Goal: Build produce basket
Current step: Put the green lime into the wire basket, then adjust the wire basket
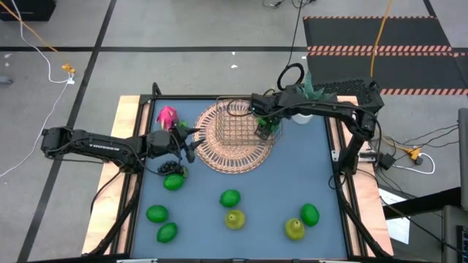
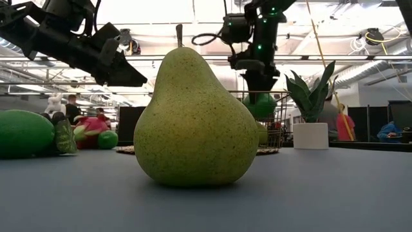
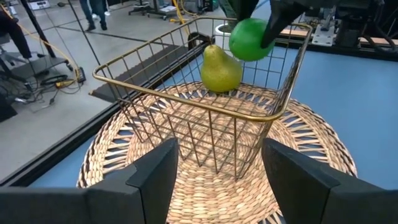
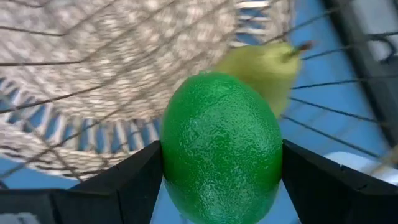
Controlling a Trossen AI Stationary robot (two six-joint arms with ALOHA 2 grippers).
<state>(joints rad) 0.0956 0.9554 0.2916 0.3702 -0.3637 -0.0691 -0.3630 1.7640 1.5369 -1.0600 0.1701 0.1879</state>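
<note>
While counted from above:
Limes: six loose on the table [image 1: 322, 183], a seventh, glossy lime [image 4: 221, 146] clamped in the right gripper [image 4: 221, 186] over the basket [image 3: 186, 93].
Pears: two on the table, one pear [image 3: 221, 68] in the basket.
Hidden: grapes [image 1: 173, 169] half under the left arm.
Left gripper [image 3: 217, 180]: spread, holding nothing, facing the copper basket on the mat [image 1: 212, 157].

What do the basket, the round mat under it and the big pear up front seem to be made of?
Basket: thin metal wire, shiny copper-gold, judging by the glints along its open grid. Mat: woven straw or wicker, matte tan, with visible braided strands. Pear: probably plastic or foam; its speckled yellow-green skin looks very even and dull, though the look alone cannot rule out real fruit.
</note>
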